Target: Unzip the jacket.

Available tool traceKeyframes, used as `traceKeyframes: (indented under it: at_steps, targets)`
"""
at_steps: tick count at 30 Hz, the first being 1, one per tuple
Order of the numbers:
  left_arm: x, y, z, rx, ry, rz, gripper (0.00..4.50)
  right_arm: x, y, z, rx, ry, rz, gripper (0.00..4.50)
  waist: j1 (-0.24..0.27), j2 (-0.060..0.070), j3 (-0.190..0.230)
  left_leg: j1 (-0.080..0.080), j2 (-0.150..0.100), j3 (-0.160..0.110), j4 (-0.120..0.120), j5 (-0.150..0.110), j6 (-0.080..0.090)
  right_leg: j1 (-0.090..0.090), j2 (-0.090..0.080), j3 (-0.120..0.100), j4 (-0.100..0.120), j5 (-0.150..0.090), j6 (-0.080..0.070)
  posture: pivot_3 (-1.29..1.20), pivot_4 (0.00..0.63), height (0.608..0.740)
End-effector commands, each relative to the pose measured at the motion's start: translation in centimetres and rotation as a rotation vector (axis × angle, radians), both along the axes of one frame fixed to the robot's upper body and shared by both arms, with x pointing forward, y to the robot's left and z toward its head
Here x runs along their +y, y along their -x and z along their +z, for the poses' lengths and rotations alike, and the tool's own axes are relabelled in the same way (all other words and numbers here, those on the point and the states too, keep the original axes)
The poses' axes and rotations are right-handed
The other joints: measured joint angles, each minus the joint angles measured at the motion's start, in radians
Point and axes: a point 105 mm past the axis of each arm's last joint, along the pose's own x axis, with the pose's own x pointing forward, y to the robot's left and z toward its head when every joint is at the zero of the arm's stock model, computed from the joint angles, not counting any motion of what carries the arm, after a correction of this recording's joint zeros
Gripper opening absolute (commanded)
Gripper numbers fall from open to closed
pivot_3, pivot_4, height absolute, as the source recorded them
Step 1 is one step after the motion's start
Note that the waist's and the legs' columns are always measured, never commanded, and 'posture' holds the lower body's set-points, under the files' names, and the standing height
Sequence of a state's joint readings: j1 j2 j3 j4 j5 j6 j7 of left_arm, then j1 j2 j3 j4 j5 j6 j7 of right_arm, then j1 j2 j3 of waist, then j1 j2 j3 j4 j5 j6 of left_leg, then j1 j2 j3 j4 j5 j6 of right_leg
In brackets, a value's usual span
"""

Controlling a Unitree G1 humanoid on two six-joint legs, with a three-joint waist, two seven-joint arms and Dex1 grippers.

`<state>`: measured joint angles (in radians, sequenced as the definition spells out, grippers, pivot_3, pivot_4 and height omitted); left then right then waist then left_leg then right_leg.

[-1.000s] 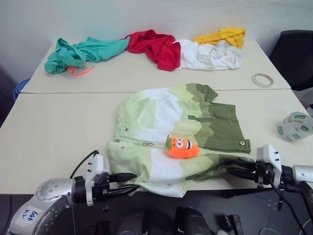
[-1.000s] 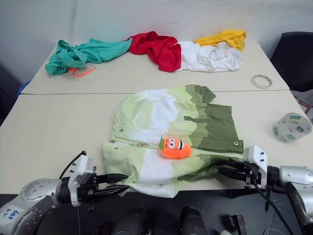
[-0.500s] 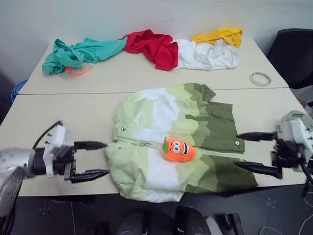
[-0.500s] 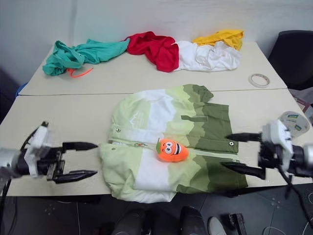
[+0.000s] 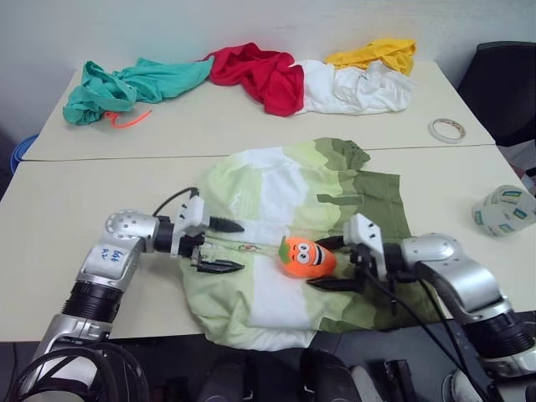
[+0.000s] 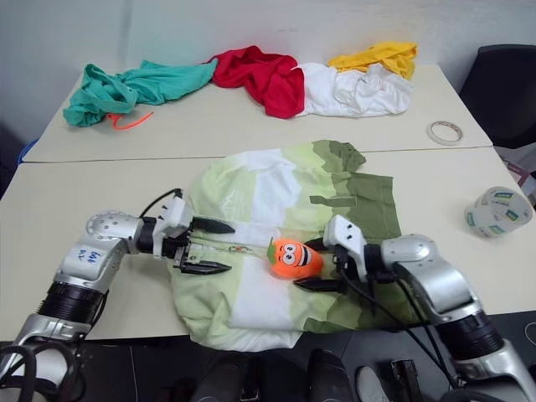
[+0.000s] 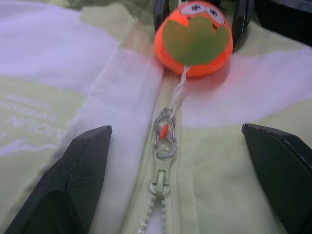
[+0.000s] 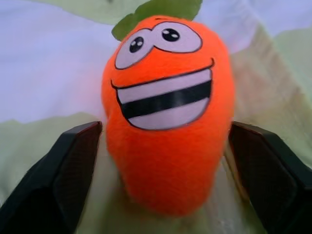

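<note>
Table (image 5: pixel 67 209), jacket (image 5: pixel 276 188) flat, zipped, both hands open

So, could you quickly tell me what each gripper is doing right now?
Left gripper: open, holding nothing.
Right gripper: open, straddling the plush zipper pull.

Two beige worktop (image 5: pixel 75 209) sections butt together along a seam. A plain pale wall (image 5: pixel 251 21) runs behind the far worktop section. A black chair (image 5: pixel 501 88) stands beside the worktop's right end.
</note>
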<state>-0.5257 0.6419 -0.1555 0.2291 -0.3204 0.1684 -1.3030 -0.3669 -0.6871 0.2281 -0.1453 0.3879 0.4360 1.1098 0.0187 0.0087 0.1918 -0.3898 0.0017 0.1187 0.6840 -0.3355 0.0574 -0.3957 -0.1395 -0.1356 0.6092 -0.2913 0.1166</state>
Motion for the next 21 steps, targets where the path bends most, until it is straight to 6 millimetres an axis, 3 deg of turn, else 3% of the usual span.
traceKeyframes:
  at_steps: [1,7,8,10,16,21]
  targets:
    - [0.1,-0.3,-1.3,-0.007,-0.030,0.029,4.50,-0.5,-0.5,0.5,-0.086,-0.008,-0.035,2.97,0.000,0.000,0.000,0.000,0.000,0.000,0.000,0.001,0.000,0.000,0.000,0.000,0.001,0.000,0.000,0.00,0.150,0.740]
    - [1.5,0.6,-3.5,0.026,-0.070,0.094,4.50,-6.7,0.6,1.7,-0.111,-0.013,-0.170,0.97,0.005,0.000,0.000,0.002,-0.001,-0.001,0.000,0.003,0.000,0.002,-0.004,0.000,0.002,0.000,0.001,0.00,0.150,0.740]
    - [2.0,0.4,-4.0,0.019,-0.074,0.148,4.50,-9.0,1.1,2.3,-0.100,-0.025,-0.232,0.74,0.004,0.000,0.000,0.003,-0.002,-0.002,0.000,0.003,0.001,0.003,-0.005,0.000,0.002,0.000,0.001,0.00,0.150,0.740]
    - [2.6,0.1,-4.6,-0.001,-0.076,0.212,4.50,-11.8,2.0,3.2,-0.090,-0.045,-0.304,0.25,0.005,0.000,0.000,0.004,-0.002,-0.002,0.000,0.003,0.001,0.004,-0.007,0.000,0.002,0.001,0.001,0.00,0.150,0.740]
    - [3.3,-0.7,-5.9,0.042,-0.075,0.382,4.50,-21.2,3.9,4.4,-0.102,0.073,-0.572,0.15,0.004,0.002,-0.001,0.017,-0.001,-0.002,-0.003,0.000,0.001,0.014,-0.011,0.003,-0.002,0.001,0.001,0.00,0.150,0.740]
    - [4.4,-0.7,-7.5,0.094,-0.113,0.443,4.50,-26.0,4.4,5.3,-0.163,0.071,-0.770,0.15,0.002,0.008,-0.005,0.023,0.003,-0.002,-0.003,-0.007,-0.008,0.019,-0.011,0.008,-0.005,0.000,-0.001,0.00,0.150,0.740]
